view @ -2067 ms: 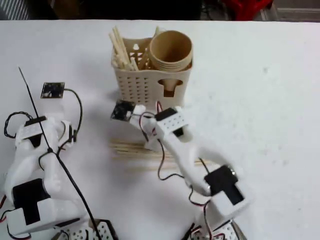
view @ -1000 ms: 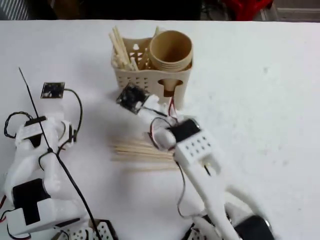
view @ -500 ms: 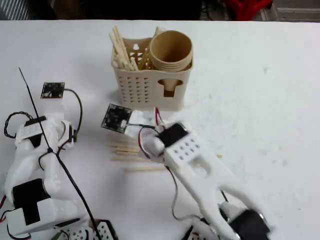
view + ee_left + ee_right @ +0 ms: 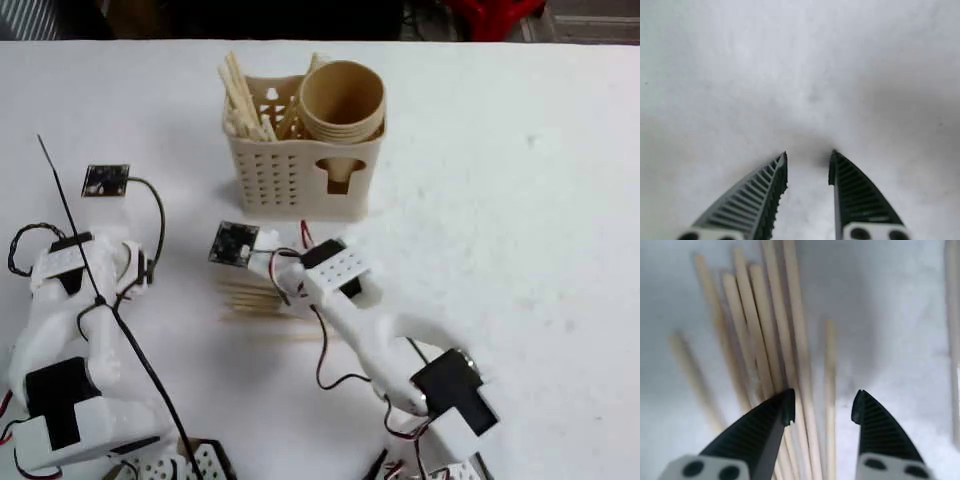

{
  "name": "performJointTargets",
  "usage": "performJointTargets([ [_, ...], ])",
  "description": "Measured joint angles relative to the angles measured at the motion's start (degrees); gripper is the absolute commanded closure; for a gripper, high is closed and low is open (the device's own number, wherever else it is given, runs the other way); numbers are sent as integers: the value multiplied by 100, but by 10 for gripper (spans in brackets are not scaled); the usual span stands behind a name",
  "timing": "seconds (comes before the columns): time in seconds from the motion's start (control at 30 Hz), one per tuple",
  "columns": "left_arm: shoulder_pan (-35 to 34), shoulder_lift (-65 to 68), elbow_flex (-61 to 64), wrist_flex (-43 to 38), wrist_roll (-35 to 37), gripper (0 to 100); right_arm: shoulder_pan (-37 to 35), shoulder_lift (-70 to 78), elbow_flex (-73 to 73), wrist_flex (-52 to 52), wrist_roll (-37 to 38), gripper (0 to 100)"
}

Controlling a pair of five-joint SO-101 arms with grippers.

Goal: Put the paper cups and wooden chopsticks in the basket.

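A cream perforated basket [image 4: 300, 175] stands at the back of the white table, holding stacked paper cups [image 4: 342, 100] and several wooden chopsticks [image 4: 240, 95] on end. More loose chopsticks [image 4: 250, 298] lie flat in front of it. My right arm [image 4: 335, 270] hangs over their right ends. In the right wrist view, my right gripper [image 4: 822, 410] is open just above the loose chopsticks [image 4: 770, 340], with a couple of sticks between its fingers. My left gripper [image 4: 808, 162] is open over bare table, holding nothing. The left arm [image 4: 70, 290] rests at the left.
A black cable [image 4: 100, 290] runs across the left arm. A small black camera board [image 4: 105, 181] sits left of the basket. The table's right half [image 4: 520, 220] is bare white surface.
My right arm swung up near the basket front, then came back down over the loose chopsticks. The left arm has stayed still.
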Motion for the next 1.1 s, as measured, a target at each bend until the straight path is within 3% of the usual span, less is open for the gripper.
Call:
performJointTargets([
  [0.17,0,0,0,0,0,849,193,123,-44,-149,0,988],
  [0.8,0,0,0,0,0,849,396,-1046,-167,730,-343,982],
  [1.1,0,0,0,0,0,849,220,-2884,-510,765,-1705,982],
])
